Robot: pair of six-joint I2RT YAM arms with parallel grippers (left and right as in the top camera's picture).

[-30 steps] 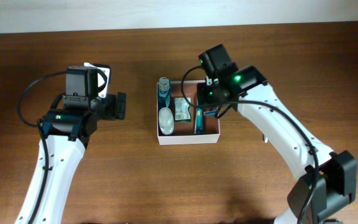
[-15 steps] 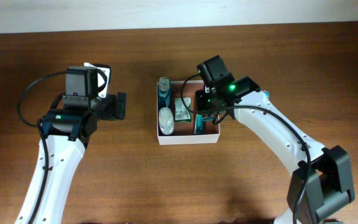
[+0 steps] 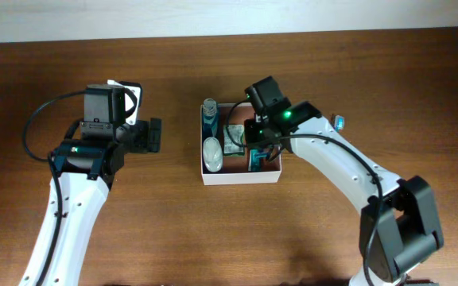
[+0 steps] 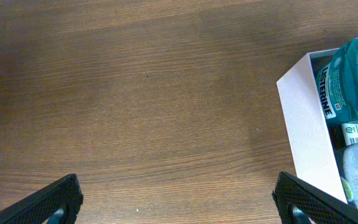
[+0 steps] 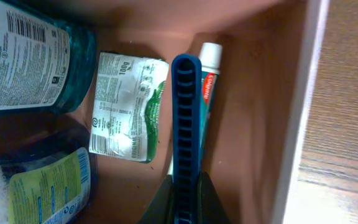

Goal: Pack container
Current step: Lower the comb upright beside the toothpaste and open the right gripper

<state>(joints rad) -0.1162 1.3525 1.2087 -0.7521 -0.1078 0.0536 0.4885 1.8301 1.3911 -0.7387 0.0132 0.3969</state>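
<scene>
The container (image 3: 241, 177) is a shallow white-walled box with a reddish-brown inside, at the table's middle. It holds a teal mouthwash bottle (image 3: 210, 116), a white packet (image 5: 128, 107), a toothpaste tube (image 5: 209, 74) and a blue-labelled bottle (image 5: 48, 186). My right gripper (image 5: 185, 208) is inside the container, shut on a blue razor (image 5: 186, 124) held over the toothpaste. My left gripper (image 4: 179, 202) is open and empty over bare wood, left of the container wall (image 4: 309, 118).
A small blue-and-white item (image 3: 339, 122) lies on the table right of the container. A white bracket (image 3: 131, 97) sits on the left gripper. The table's far edge meets a white wall.
My right gripper has moved left and down into the container with the razor. The left arm has not moved.
</scene>
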